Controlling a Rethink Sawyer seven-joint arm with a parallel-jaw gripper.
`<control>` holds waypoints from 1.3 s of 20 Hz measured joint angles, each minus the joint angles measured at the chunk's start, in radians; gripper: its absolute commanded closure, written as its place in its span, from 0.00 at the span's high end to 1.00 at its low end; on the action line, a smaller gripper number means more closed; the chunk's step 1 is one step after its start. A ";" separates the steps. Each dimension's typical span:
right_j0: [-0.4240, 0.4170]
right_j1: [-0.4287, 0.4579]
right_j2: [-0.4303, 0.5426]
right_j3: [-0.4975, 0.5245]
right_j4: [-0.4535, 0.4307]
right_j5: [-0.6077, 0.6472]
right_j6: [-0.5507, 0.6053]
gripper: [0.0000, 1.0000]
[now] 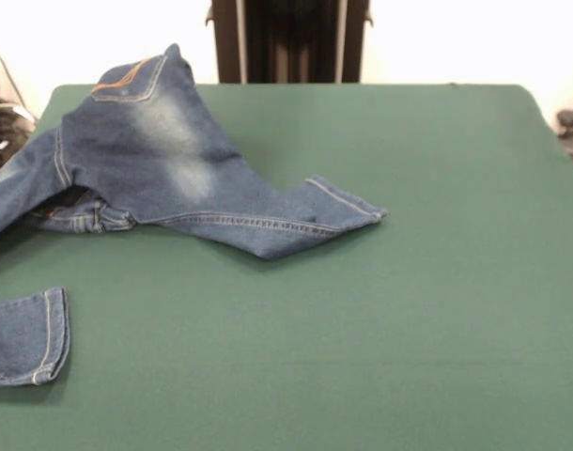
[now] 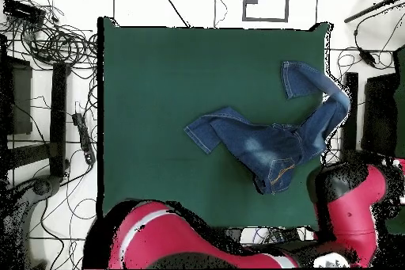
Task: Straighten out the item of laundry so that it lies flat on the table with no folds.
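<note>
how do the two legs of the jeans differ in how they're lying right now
One leg lies wholly on the table, its cuff pointing toward the table's middle. The other leg bends, runs over the table's edge, and its cuff comes back onto the cloth. The first is folded near its cuff; the second is doubled at the bend. Both share blue denim and pale stitched hems.

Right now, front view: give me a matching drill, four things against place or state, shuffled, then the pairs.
Things:
1. jeans
2. table
3. leg cuff
4. pedestal

Place or state:
A. dark green, flat
B. points toward the table's middle
C. crumpled at the picture's left, hanging over the table's edge
D. at the table's far side, picture top

Pairs: 1-C, 2-A, 3-B, 4-D
</note>
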 measured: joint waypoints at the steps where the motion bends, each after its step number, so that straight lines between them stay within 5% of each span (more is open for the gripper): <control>1: 0.009 0.008 -0.004 0.002 0.022 0.000 0.000 1.00; 14: 0.125 0.142 -0.070 0.034 0.358 0.004 0.000 1.00; 20: 0.186 0.204 -0.070 0.054 0.675 -0.004 -0.009 1.00; 21: 0.197 0.195 -0.050 0.058 0.782 -0.037 -0.024 1.00; 26: 0.196 0.145 0.006 0.059 0.905 -0.145 -0.060 1.00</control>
